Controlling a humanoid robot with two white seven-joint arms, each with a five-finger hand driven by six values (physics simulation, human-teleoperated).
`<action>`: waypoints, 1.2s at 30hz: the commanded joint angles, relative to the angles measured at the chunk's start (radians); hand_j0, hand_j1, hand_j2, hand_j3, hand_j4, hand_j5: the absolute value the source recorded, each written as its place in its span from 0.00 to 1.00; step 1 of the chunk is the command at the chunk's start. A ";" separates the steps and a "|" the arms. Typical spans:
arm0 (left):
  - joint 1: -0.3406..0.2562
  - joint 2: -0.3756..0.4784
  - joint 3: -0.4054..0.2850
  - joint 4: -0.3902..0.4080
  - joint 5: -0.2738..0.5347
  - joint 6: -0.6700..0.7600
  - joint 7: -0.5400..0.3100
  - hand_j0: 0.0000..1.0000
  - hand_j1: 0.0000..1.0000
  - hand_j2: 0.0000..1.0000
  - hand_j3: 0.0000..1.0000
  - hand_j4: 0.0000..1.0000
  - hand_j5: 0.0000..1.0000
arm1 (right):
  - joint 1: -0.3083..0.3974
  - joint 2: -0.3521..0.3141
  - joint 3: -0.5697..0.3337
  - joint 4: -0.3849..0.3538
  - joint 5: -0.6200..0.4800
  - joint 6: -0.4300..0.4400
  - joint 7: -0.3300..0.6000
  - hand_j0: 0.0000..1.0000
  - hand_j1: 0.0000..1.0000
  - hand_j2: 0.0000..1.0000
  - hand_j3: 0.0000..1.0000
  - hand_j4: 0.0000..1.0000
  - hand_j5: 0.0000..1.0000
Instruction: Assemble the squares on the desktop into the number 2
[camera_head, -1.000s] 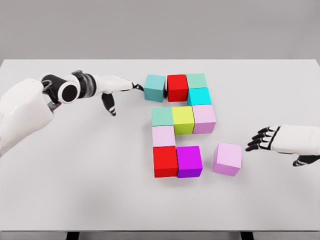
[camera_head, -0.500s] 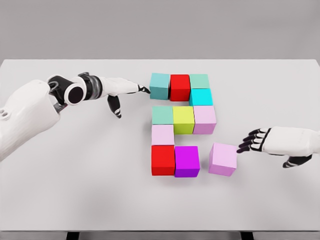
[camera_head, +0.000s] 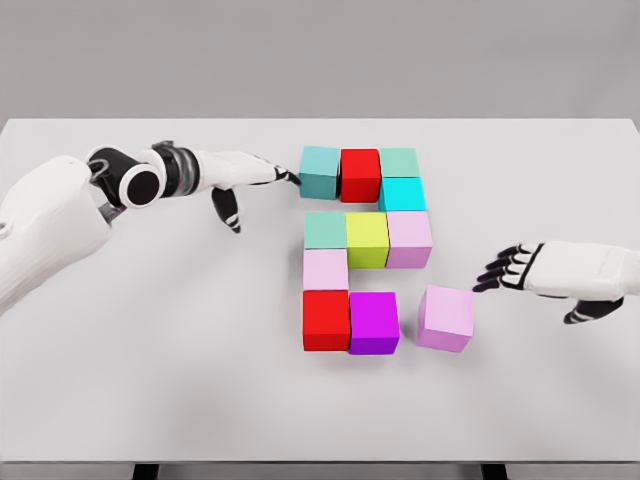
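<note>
Right hand (camera_head: 545, 272) is open, fingers spread and holding nothing; it sits off the upper-right side of the loose pink cube (camera_head: 446, 318), fingertips (camera_head: 490, 281) near it but apart, a visible gap between them. That pink cube is tilted slightly out of square, just beside the magenta cube (camera_head: 374, 322) on its far side from the hand, a narrow gap left between the two. Left hand (camera_head: 240, 178) is also open, fingers extended flat, fingertips at the left face of the teal cube (camera_head: 320, 171), touching or nearly so, can't tell which. Beyond that teal cube from the left hand: red cube (camera_head: 359, 174), then green cube (camera_head: 398, 162), all in one row. Cyan cube (camera_head: 400, 193) below the green one. Middle row: mint, yellow, light pink. Pale pink and a second red cube run down to the bottom row. All on the white table (camera_head: 150, 350).
</note>
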 joint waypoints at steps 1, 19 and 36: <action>0.000 0.029 0.007 -0.004 0.003 -0.038 0.003 1.00 1.00 1.00 1.00 1.00 1.00 | 0.000 -0.005 0.001 0.018 -0.005 0.002 0.000 1.00 1.00 1.00 1.00 1.00 1.00; -0.040 -0.080 0.026 0.214 -0.002 -0.067 0.008 1.00 1.00 1.00 1.00 1.00 1.00 | 0.023 -0.006 0.031 -0.025 0.036 0.002 0.000 1.00 1.00 1.00 1.00 1.00 1.00; -0.038 -0.094 0.024 0.214 -0.001 -0.091 0.008 1.00 1.00 1.00 1.00 1.00 1.00 | 0.006 0.040 0.044 -0.027 0.035 0.002 0.000 1.00 1.00 1.00 1.00 1.00 1.00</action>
